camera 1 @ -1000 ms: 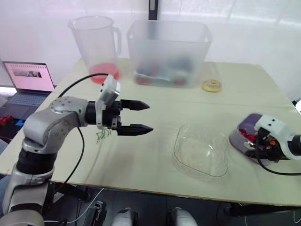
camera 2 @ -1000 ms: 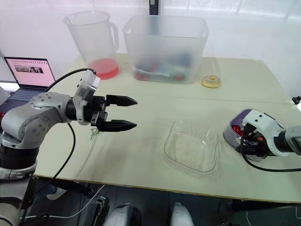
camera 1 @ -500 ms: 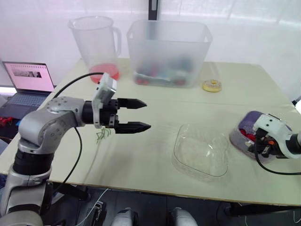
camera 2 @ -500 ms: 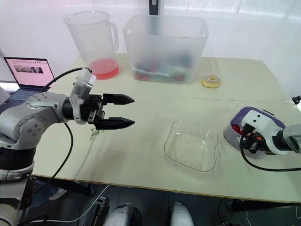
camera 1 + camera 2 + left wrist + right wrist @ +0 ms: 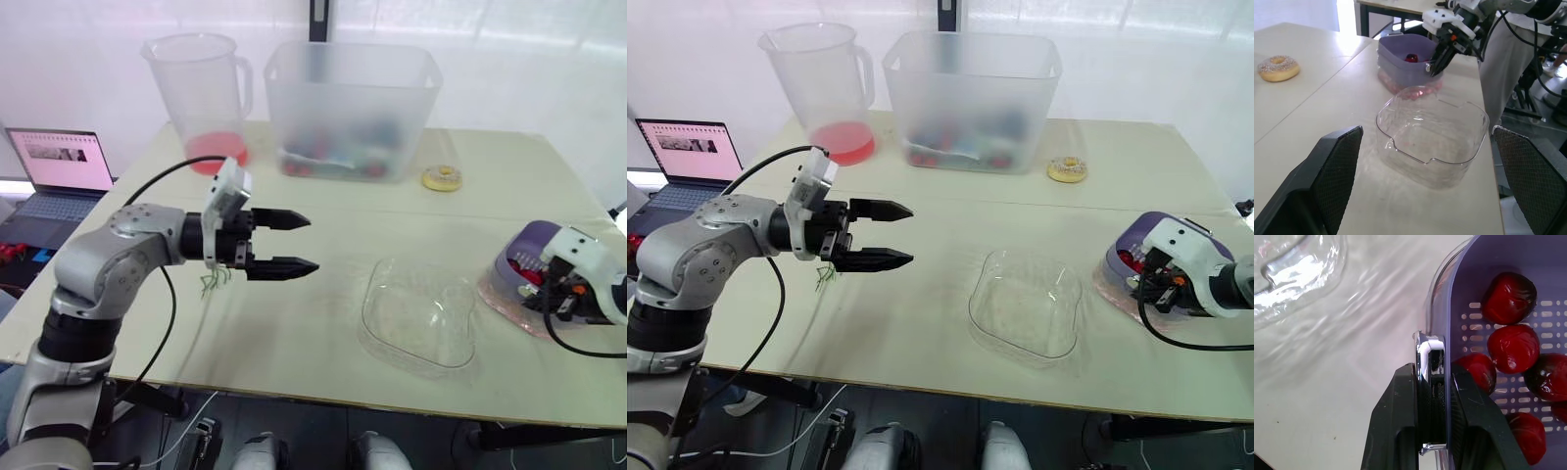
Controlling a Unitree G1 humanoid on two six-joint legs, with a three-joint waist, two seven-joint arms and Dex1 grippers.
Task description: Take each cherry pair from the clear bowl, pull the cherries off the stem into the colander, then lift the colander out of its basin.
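My right gripper is shut on the rim of the purple colander, which holds several red cherries. The colander sits raised and tilted, still partly inside its pink-tinted clear basin at the table's right edge. The clear bowl lies empty in the middle front, left of the basin. My left gripper hovers open over the table's left half, pointing toward the bowl, with nothing between its fingers. A small heap of green stems lies on the table below it.
At the back stand a clear pitcher with red at its bottom and a large frosted bin. A sprinkled donut lies right of the bin. A laptop sits off the table's left side.
My right gripper has drawn the colander up and to the right, partway out of the basin, which now shows beneath it. The left gripper has only drifted slightly and stays open.
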